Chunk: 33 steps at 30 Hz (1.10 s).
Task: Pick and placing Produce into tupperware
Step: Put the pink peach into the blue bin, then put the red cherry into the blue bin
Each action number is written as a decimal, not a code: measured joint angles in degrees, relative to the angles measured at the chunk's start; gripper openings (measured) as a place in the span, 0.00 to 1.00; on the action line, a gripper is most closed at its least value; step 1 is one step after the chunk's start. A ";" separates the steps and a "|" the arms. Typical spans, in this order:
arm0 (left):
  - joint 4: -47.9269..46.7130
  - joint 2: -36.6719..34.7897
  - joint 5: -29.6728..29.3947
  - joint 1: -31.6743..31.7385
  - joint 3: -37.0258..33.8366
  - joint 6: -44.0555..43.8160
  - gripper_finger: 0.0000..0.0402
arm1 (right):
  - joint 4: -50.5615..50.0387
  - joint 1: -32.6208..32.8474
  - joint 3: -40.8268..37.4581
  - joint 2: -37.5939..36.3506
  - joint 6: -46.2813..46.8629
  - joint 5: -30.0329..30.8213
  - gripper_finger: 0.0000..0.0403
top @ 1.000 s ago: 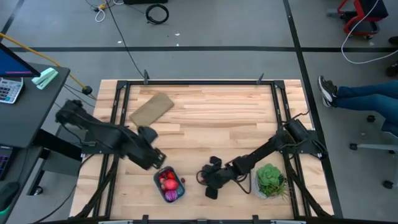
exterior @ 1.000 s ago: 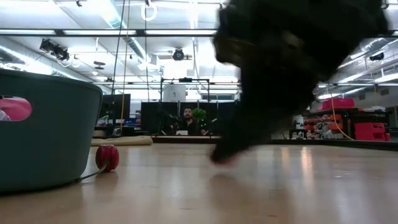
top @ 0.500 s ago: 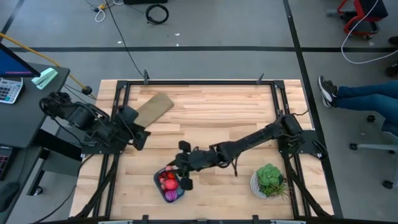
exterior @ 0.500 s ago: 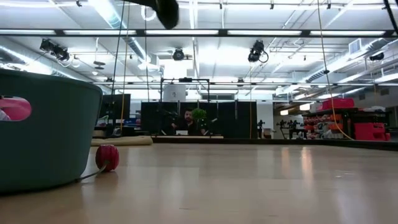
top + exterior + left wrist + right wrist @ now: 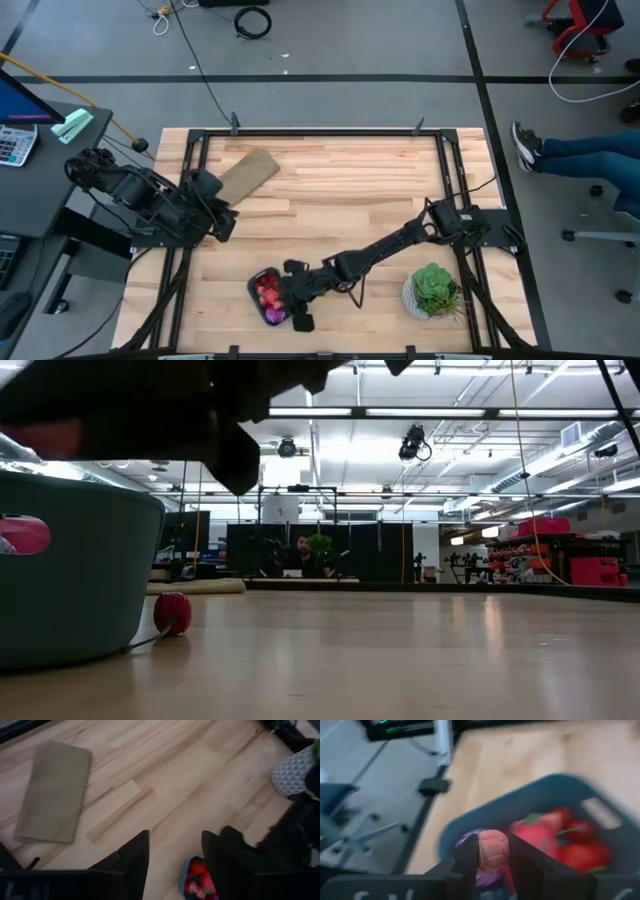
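Gleaming wood table | strip-lit hall | seated person behind

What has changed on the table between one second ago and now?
The right gripper, now opening around a pale pink piece, has swung from near the plant pot across to above the teal container. The left gripper, open, has drawn back from the container toward the table's left edge. The container, the tan piece and the plant stayed in place.

2 dark jointed arms
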 joint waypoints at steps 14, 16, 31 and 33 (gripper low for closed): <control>-1.29 0.00 -0.21 0.00 -0.02 -0.02 0.47 | -5.12 -2.75 -0.01 -0.64 0.38 1.47 0.53; -1.39 -0.02 -0.23 0.00 -0.02 -0.02 0.47 | -7.61 -4.06 -0.01 -1.65 0.85 2.48 0.55; -1.37 0.00 -0.22 0.00 -0.02 -0.24 0.47 | -31.37 -3.01 -1.45 -3.90 -10.36 -1.79 0.53; -1.37 0.00 -0.23 0.00 -0.02 -0.28 0.46 | -29.43 -1.88 -1.43 -3.90 -14.27 0.59 0.53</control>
